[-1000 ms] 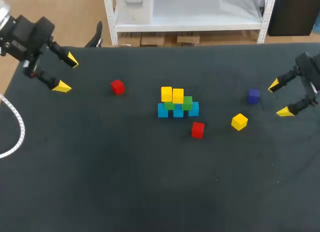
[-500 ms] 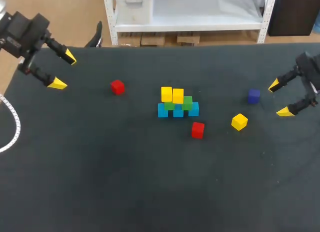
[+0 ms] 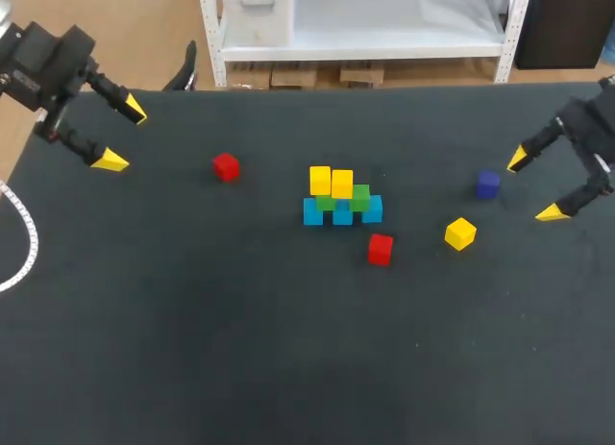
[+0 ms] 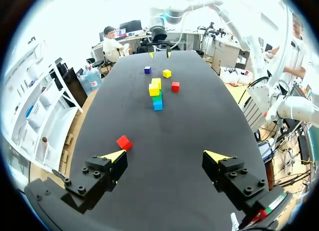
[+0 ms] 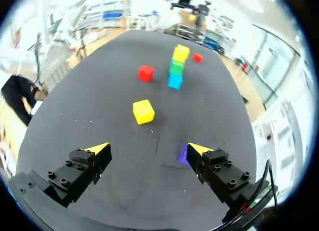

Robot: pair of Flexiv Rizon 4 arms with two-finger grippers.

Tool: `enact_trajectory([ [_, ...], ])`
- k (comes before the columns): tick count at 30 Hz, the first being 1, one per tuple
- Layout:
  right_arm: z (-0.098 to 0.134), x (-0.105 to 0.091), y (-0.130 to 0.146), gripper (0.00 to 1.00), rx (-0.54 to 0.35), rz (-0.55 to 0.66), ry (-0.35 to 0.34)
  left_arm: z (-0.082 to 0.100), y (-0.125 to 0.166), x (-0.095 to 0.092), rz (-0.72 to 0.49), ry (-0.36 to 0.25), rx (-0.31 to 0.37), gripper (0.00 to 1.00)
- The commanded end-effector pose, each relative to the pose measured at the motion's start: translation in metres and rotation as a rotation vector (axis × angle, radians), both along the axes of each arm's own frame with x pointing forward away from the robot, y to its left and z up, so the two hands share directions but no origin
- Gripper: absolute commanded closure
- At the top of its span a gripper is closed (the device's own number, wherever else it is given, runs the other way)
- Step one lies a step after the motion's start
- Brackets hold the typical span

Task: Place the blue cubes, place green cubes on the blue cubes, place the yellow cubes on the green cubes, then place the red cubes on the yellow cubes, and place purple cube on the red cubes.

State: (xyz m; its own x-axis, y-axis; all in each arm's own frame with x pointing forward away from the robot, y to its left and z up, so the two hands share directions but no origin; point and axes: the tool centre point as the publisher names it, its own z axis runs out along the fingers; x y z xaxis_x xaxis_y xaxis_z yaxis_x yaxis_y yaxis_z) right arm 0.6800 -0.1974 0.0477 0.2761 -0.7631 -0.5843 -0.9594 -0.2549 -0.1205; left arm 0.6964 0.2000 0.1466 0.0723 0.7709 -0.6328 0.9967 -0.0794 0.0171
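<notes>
Yellow cube (image 5: 143, 112) sits loose just ahead of my right gripper (image 5: 148, 148), whose fingers stand wide apart and empty. The purple cube (image 5: 182, 155) lies just beside one finger. Coming down, I reckon that finger could knock it away, and the stack (image 5: 175, 66) farther ahead would topple under a clumsy placement.

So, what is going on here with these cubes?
The job is to stack coloured cubes mid-table. The stack has three blue cubes below, two green cubes on them and two yellow cubes on top. A loose yellow cube, two red cubes and the purple cube lie apart on the table. The left gripper and the right gripper are both open and empty; the right one is beside the purple cube.
</notes>
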Motion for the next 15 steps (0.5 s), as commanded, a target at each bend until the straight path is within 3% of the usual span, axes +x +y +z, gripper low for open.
enact_trajectory([
  [1,0.006,-0.001,0.015,0.0,-0.031,0.161,-0.021,0.0,0.0,0.002,-0.003,0.001,0.0,0.0],
  [10,-0.01,-0.015,0.037,0.0,-0.139,0.411,-0.065,0.0,0.0,0.002,-0.003,0.001,0.0,0.0],
  [15,-0.02,-0.014,0.049,0.0,-0.147,0.411,-0.09,0.0,0.0,0.002,-0.003,0.001,0.0,0.0],
])
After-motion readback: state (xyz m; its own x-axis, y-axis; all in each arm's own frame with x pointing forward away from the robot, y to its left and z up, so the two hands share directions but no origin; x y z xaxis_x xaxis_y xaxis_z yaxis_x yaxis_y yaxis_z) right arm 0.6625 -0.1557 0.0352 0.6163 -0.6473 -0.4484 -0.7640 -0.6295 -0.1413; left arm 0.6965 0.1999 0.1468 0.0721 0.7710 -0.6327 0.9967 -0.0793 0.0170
